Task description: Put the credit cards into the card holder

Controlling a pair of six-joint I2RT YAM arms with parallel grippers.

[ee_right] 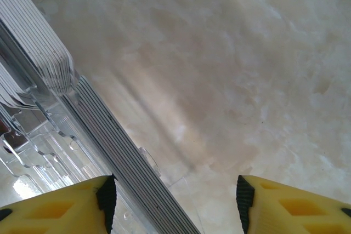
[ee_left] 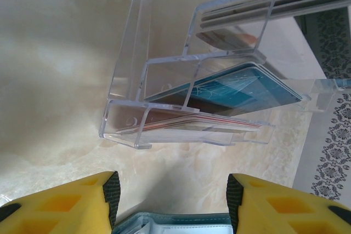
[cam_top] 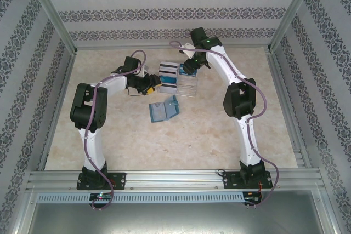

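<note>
The credit cards (cam_top: 168,78) stand in the tiers of a clear plastic rack (cam_top: 186,86) at mid-table. The left wrist view shows teal cards (ee_left: 241,89) in its middle tier and white ones (ee_left: 192,124) in the lowest. The teal card holder (cam_top: 163,111) lies unfolded on the table in front of the rack. My left gripper (cam_top: 149,87) hovers left of the rack, open (ee_left: 173,184), with the holder's edge (ee_left: 173,224) low between its fingers. My right gripper (cam_top: 189,70) is at the rack's far side, open (ee_right: 175,187), a stack of card edges (ee_right: 120,157) running beside its left finger.
The rack's clear walls (ee_left: 123,69) rise close in front of the left fingers. In the right wrist view more white card edges (ee_right: 33,42) and clear plastic (ee_right: 33,146) lie at the left, with bare marble table (ee_right: 247,80) at the right. Metal rails edge the table (cam_top: 164,179).
</note>
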